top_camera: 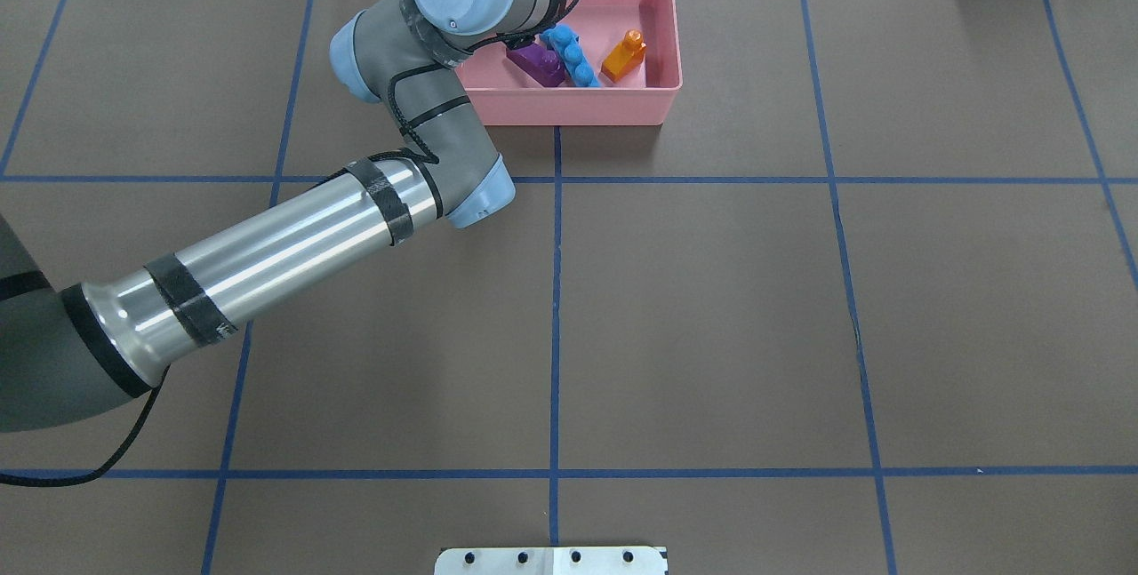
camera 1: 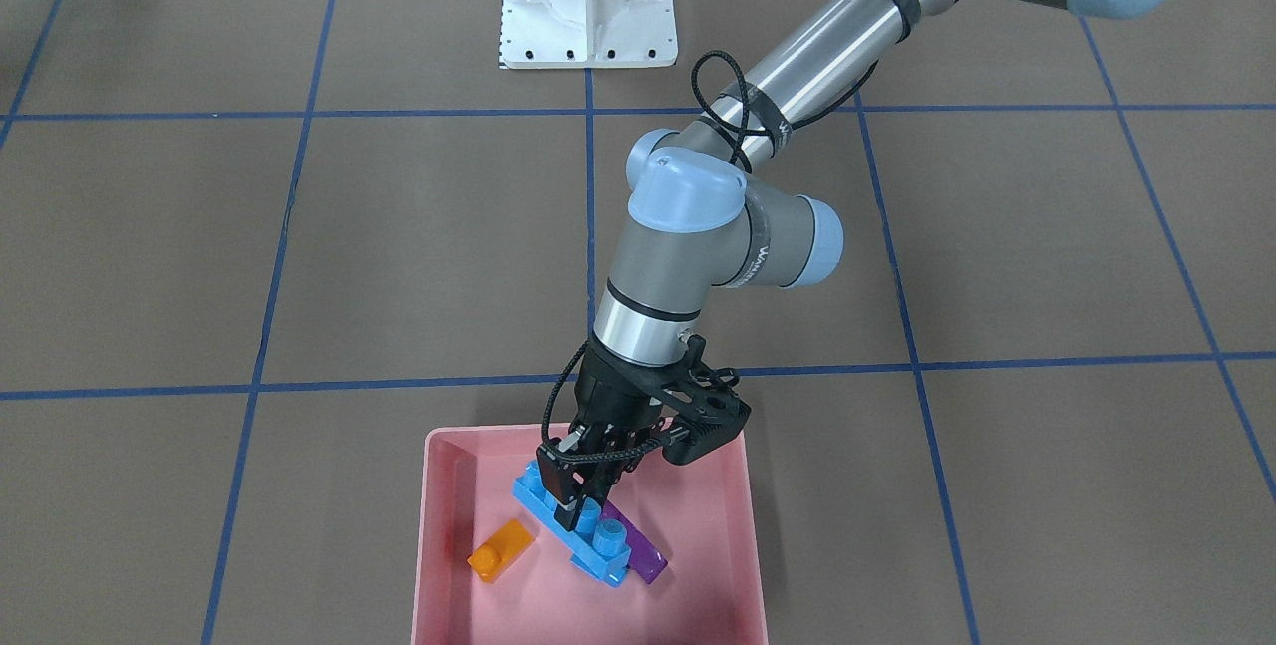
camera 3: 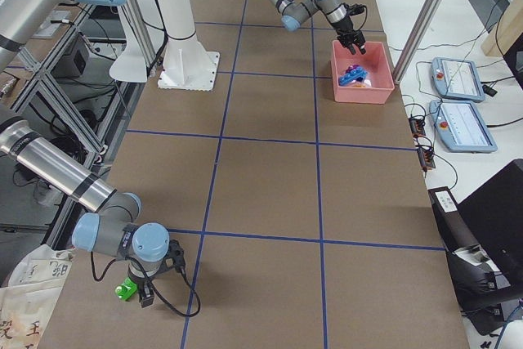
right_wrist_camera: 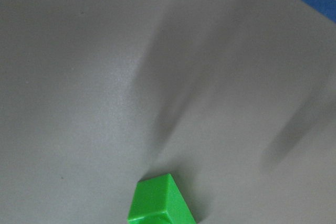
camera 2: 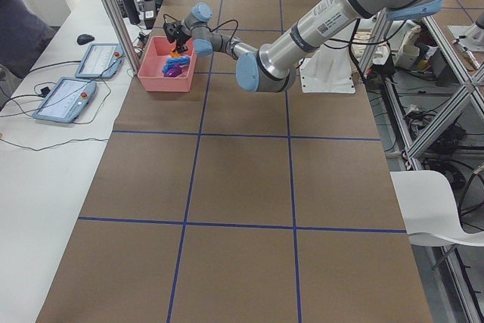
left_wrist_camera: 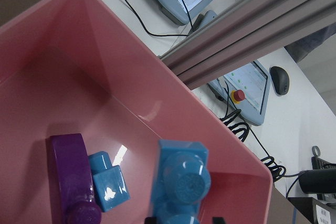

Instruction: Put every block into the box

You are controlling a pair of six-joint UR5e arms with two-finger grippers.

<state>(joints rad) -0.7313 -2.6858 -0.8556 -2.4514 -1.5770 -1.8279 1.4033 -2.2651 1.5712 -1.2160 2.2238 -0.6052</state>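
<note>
The box (top_camera: pixel 662 33) sits at the table's 12 o'clock from overhead. In it, the long blue block (top_camera: pixel 573 59) has the purple block (top_camera: pixel 538 64) at its 9 o'clock. The orange block (top_camera: pixel 624 57) lies at its 3 o'clock, and the small blue block (left_wrist_camera: pixel 107 184) is beside purple. The left gripper (camera 1: pixel 573 510) is letting go of the long blue block. The green block (camera 3: pixel 126 288) lies on the table by the right gripper (camera 3: pixel 145 293), whose spread cannot be told.

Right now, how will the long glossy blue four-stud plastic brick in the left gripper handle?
The long blue brick looks like rigid moulded plastic, so flexing seems unlikely. Its glossy faces could slip within the left gripper. Small, so probably light; flat sides make rolling unlikely.
</note>
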